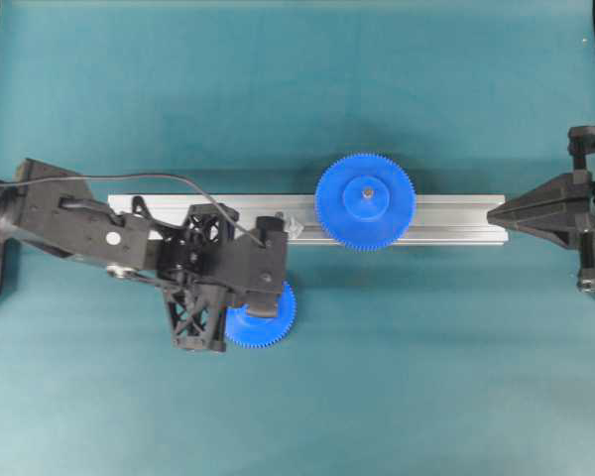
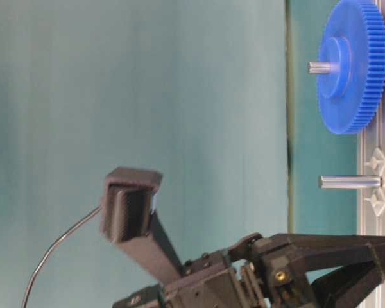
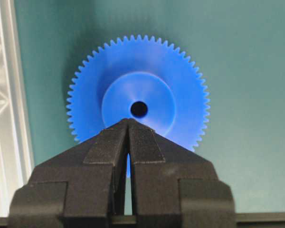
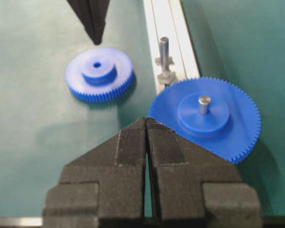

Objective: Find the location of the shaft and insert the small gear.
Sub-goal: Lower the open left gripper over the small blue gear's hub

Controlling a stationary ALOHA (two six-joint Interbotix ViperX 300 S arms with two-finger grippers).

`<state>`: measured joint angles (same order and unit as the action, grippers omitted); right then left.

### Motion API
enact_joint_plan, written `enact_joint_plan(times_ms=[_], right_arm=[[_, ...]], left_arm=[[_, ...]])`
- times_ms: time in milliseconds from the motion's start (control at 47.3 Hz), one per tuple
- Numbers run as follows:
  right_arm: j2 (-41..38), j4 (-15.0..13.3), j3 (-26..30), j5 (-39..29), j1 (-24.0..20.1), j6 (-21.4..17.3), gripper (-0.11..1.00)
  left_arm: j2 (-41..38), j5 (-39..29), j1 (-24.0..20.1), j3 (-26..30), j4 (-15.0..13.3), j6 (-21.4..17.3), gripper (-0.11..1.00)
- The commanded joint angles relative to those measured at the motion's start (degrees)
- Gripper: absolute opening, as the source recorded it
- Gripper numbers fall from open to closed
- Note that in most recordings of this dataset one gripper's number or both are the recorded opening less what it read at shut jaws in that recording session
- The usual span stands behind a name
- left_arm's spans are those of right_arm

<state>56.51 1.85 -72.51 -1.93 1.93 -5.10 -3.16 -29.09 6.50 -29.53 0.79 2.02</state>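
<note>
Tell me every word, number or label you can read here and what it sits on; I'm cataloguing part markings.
None: no readable text in any view.
The small gear, large gear, aluminium rail and both arms carry no legible markings.

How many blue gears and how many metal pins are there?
Blue gears: 2, the small gear and the large gear
Metal pins: 2, the bare shaft and the pin through the large gear
Total: 4
</note>
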Motion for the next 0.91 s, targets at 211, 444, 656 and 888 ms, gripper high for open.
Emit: enact_joint_plan(times_ms=[211, 444, 656, 888], right_arm=[[-0.4, 0.1, 0.4, 0.3, 0.1, -0.5, -0.02], [-0.4, 0.1, 0.4, 0.3, 0.1, -0.5, -0.02], [-0.4, 0.1, 0.4, 0.3, 0.1, -0.5, -0.02], [-0.4, 0.1, 0.2, 0.2, 0.1, -0.5, -0.02]], left_arm=[[-2.0, -4.4, 0.4, 4.8, 0.1, -0.3, -0.01], [-3.3, -5.7, 0.4, 6.8, 0.1, -0.4, -0.01], [-4.7, -9.1, 0.4, 8.6, 0.2, -0.4, -0.01], [-5.6, -9.8, 0.4, 9.8, 0.1, -0.3, -0.01]])
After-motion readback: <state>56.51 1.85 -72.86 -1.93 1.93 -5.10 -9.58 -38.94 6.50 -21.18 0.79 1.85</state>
